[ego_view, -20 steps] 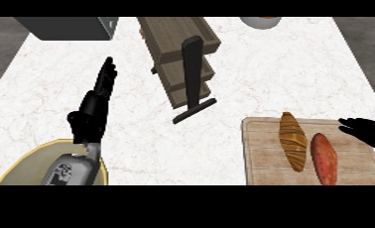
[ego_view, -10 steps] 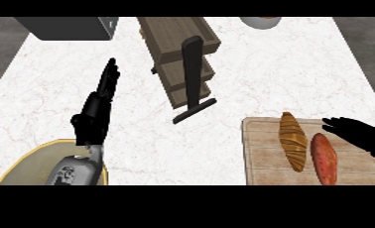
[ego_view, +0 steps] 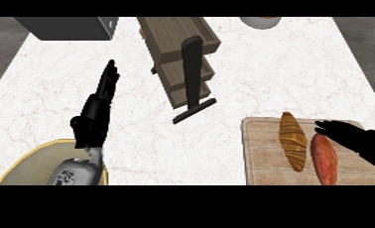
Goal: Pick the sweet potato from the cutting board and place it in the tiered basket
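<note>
Head view: sweet potato [ego_view: 324, 158] lies lengthwise on the cutting board [ego_view: 260, 147] at about 4 o'clock, not yet lifted, just beside a brown pastry-like loaf [ego_view: 292, 141] on its left. Right hand [ego_view: 350, 138] enters from 3 o'clock, fingers spread and relaxed over the potato's top end, holding nothing; contact cannot be told. Left hand [ego_view: 97, 113] rests at 9 o'clock, fingers straight, pointing up. Tiered basket [ego_view: 179, 56], wooden with a dark upright post, stands at 12 o'clock, well apart from the board. Judgement: grasp, carry and placement all remain. Surface is white marbled counter [ego_view: 293, 73]; yellow-rimmed plate [ego_view: 22, 160] at 7 o'clock, dark box [ego_view: 66, 28] at 11.
</note>
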Action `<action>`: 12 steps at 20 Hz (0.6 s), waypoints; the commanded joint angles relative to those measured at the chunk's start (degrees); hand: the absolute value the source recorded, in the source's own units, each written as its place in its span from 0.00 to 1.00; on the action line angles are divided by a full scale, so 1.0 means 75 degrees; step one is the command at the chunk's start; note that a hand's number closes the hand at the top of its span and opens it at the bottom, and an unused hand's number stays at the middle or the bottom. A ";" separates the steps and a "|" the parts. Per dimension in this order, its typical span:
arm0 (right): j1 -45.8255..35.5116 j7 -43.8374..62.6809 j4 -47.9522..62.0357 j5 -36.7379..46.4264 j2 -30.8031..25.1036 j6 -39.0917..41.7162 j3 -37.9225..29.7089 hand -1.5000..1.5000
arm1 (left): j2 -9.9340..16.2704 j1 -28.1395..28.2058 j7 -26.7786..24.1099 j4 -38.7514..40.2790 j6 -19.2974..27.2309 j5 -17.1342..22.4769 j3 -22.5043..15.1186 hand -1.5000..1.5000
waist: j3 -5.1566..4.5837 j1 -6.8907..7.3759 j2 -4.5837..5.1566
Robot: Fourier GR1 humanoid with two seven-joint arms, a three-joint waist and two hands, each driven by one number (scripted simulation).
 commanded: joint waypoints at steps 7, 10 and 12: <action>-0.0300 -0.0324 0.1041 0.0518 0.0640 -0.0417 0.0302 0.00 | -0.0146 -0.0060 0.0014 -0.0050 -0.0199 -0.0155 0.0162 0.50 | 0.0002 0.0021 0.0006; -0.0017 -0.0478 0.0624 0.0271 0.0519 -0.0096 -0.0074 0.00 | -0.0065 0.0049 0.0037 -0.0119 -0.0380 -0.0066 0.0395 0.50 | -0.0001 -0.0005 -0.0001; -0.0216 -0.0142 0.0471 0.0326 0.0742 0.0189 0.0096 0.00 | -0.0056 -0.0327 -0.0153 0.0309 -0.0494 0.0021 0.0614 0.50 | -0.0002 -0.0007 0.0001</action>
